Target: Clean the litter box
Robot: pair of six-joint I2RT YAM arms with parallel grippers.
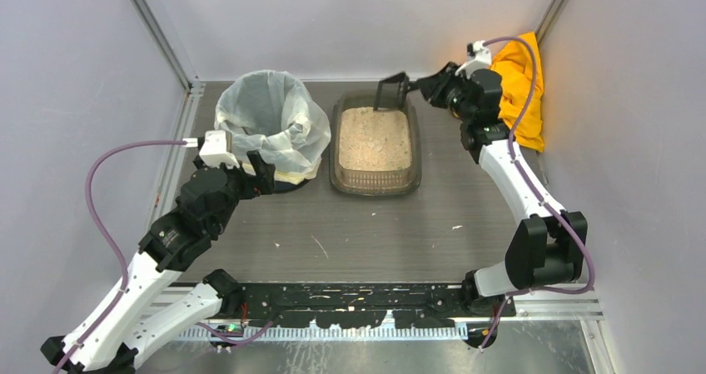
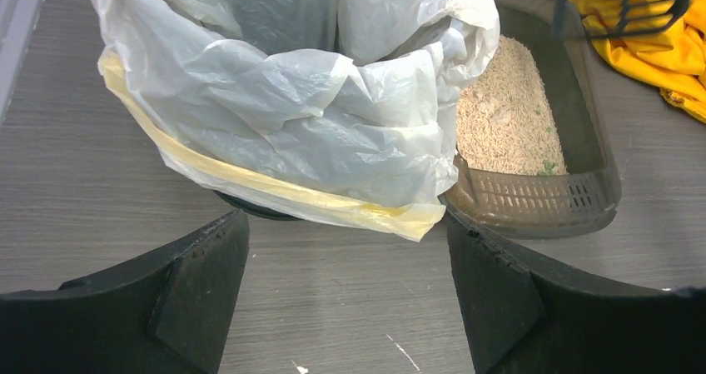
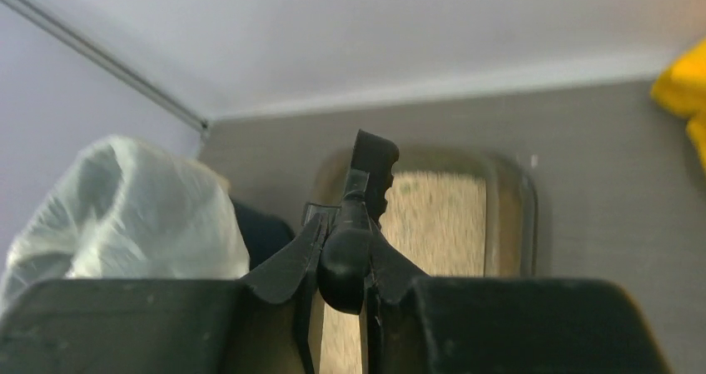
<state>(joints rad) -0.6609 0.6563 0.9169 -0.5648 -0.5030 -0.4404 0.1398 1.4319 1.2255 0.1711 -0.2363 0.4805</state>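
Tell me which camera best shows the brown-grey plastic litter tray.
The top external view: the whole litter tray shows. In the left wrist view the white plastic bag liner covers one side; in the right wrist view it is blurred behind the black slotted scoop.

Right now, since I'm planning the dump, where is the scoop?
In the top view the scoop is at the back, held by the right gripper at the far end of the litter box, right of the bin.
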